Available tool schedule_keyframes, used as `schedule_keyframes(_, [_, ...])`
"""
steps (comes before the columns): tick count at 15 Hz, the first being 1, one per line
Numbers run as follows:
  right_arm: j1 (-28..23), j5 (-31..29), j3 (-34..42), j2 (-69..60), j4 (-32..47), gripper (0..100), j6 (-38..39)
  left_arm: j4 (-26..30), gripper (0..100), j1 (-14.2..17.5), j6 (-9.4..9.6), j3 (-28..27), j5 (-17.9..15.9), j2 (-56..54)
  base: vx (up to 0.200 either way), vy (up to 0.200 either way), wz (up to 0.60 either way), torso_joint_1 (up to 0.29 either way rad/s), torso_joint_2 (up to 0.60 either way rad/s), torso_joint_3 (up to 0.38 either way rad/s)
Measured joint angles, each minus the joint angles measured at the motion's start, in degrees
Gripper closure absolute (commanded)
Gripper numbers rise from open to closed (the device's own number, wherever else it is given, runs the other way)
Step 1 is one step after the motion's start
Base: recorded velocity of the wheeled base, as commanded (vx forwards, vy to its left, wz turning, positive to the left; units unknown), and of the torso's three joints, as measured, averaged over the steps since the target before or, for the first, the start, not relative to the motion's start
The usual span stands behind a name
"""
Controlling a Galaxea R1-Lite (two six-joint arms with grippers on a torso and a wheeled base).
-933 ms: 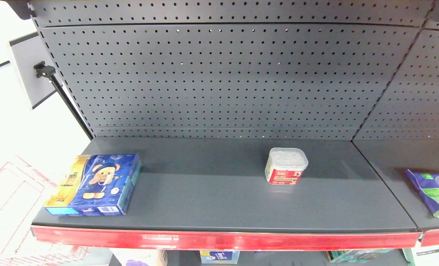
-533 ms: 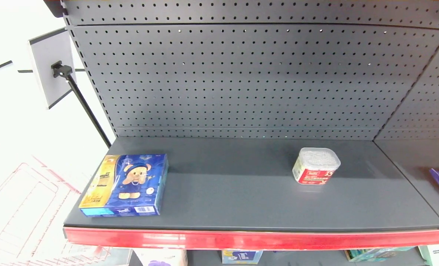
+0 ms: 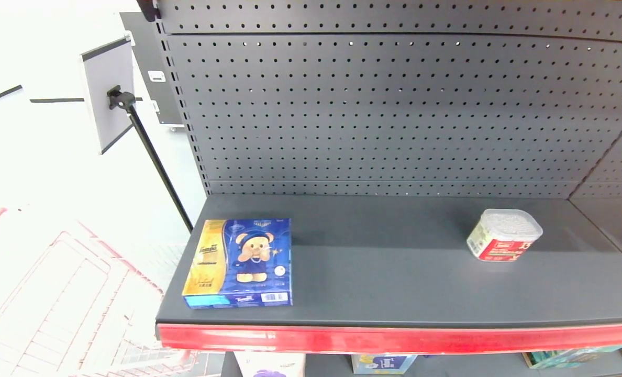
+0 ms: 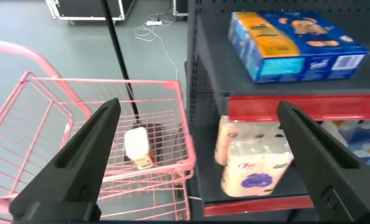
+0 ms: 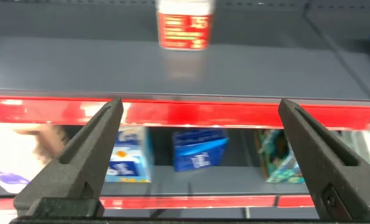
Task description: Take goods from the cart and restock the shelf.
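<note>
The white bottle [image 4: 138, 147] lay in the pink cart [image 4: 104, 81], off the shelf's [image 3: 395, 283] left end. It sat nearest my left gripper [image 4: 197, 109], spread wide and empty. My right gripper [image 5: 200, 104], equally wide, faced the shelf.

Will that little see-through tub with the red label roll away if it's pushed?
Probably not: the see-through tub with the red label stands upright on the dark grey shelf. It looks squat, so it would likely slide, not tip.
</note>
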Motion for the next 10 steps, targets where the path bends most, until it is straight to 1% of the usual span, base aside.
schedule_keyframes(10, [0.00,0.00,0.00,0.00,0.00,0,0.00,0.01,0,0.00,0.00,0.00,0.02,0.00,0.000,0.200,0.00,0.002,0.00,0.001])
